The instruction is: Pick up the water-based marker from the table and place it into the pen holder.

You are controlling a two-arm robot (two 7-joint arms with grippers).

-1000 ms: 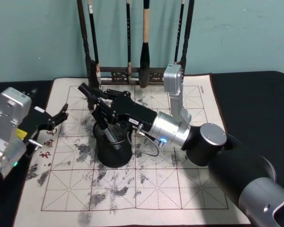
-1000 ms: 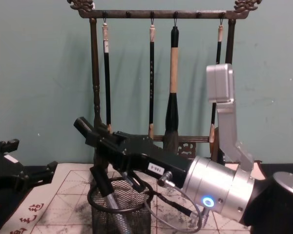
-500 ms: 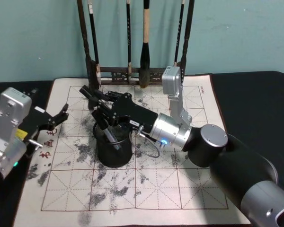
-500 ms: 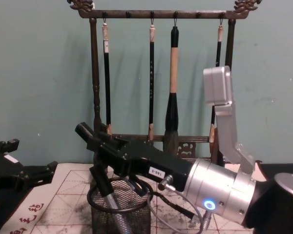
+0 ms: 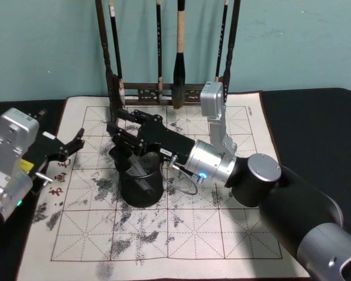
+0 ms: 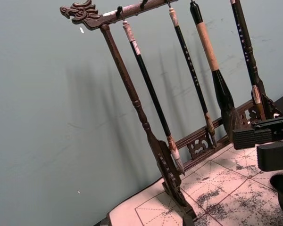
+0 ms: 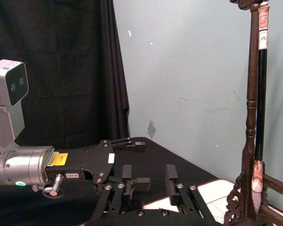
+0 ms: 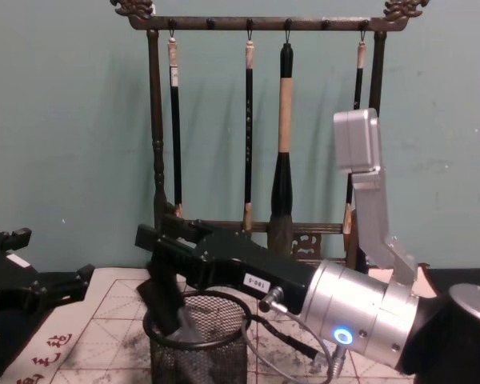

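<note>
The pen holder (image 5: 141,186), a black wire-mesh cup with a thick rim, stands on the ink-stained practice mat (image 5: 234,234). The water-based marker (image 8: 166,302), dark with a grey lower part, stands tilted inside the pen holder (image 8: 198,352), its top leaning over the rim. My right gripper (image 5: 115,122) hovers just above the cup, open, with nothing between its fingers (image 7: 170,178). The right gripper (image 8: 157,232) is a little above the marker's top. My left gripper (image 5: 75,145) rests open at the mat's left edge, apart from the cup.
A tall dark wooden brush rack (image 5: 158,92) with several hanging brushes (image 8: 285,144) stands at the back of the mat, close behind the right gripper. Black cloth (image 5: 316,123) covers the table around the mat. The mat's front half is free.
The right gripper has opened and let go of the marker. The marker slid down into the pen holder and now leans on its rim, no longer sticking up past the fingers.
</note>
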